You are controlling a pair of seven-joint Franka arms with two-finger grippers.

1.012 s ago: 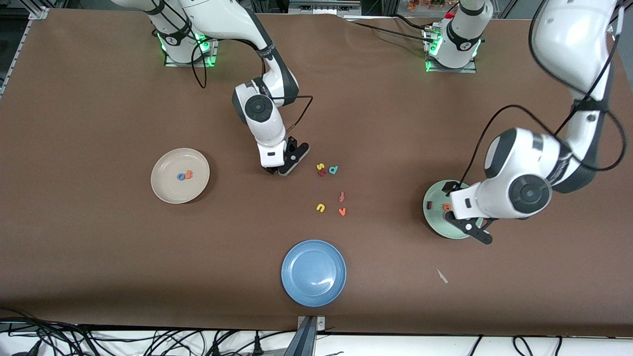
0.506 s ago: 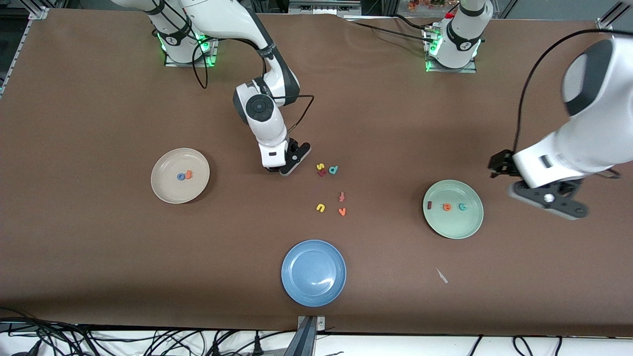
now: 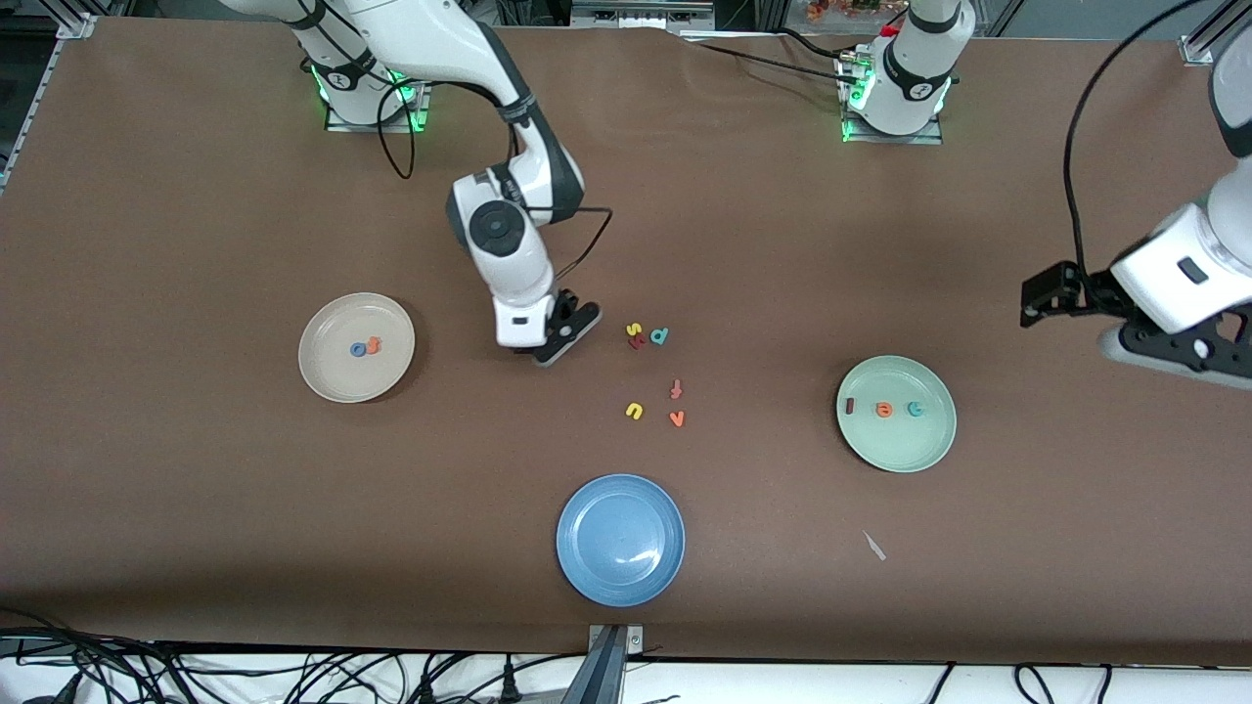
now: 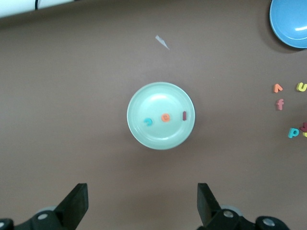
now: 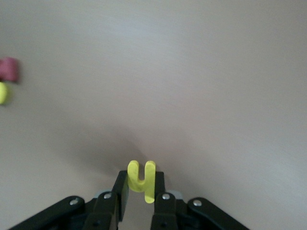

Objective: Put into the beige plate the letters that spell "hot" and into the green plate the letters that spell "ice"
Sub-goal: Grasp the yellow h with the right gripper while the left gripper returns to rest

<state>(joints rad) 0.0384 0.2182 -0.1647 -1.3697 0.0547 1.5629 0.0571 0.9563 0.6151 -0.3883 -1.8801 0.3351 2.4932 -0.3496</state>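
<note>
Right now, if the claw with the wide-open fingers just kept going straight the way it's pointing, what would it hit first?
Probably bare table. The open left gripper points down near the green plate, which holds the "ice" letters, apparently just off its rim; depth is hard to judge.

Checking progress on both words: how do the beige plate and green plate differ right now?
The beige plate holds two letters, a blue "o" touching an orange "t"; the green plate holds three, spaced apart: dark red "i", orange "e", teal "c". The beige one sits toward the right arm's end, the green toward the left arm's. Both are round, shallow and similar in size.
</note>
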